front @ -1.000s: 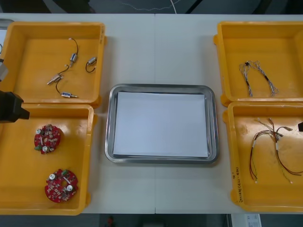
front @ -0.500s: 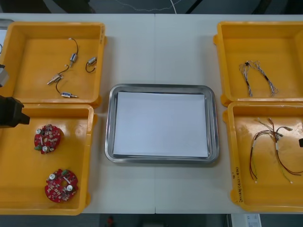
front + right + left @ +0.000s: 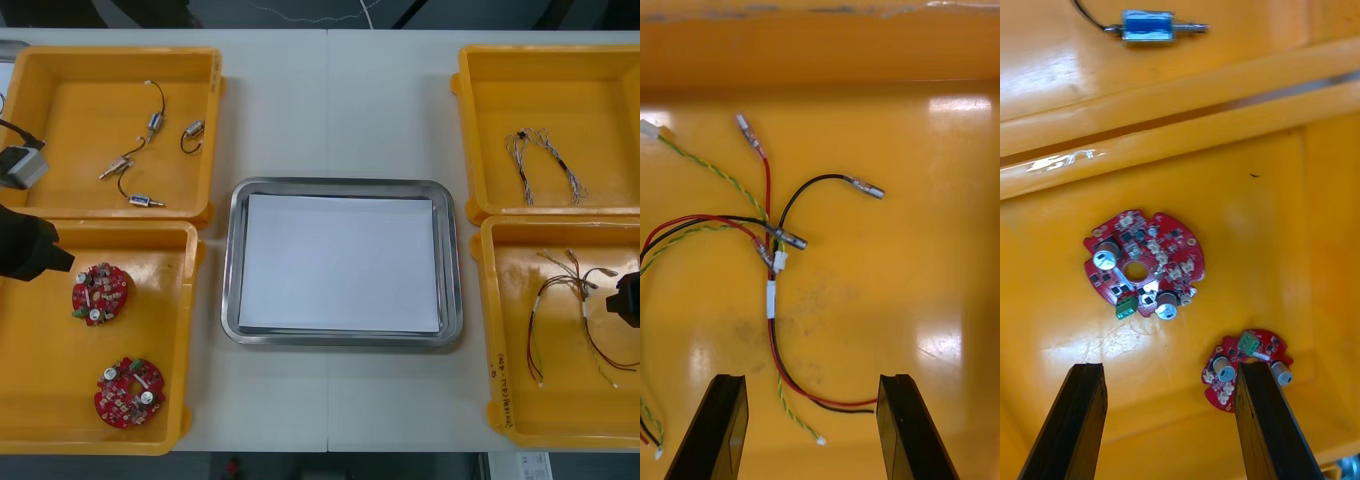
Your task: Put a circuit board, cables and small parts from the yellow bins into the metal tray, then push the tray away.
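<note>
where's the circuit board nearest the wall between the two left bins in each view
Front view: the circuit board lies in the left near bin, beside the left gripper.
Left wrist view: the circuit board lies beyond the open fingers, short of the bin wall.
Right wrist view: the right gripper hangs open over cables in another bin.
Shared landmark: the small blue metal part just across that wall.
</note>
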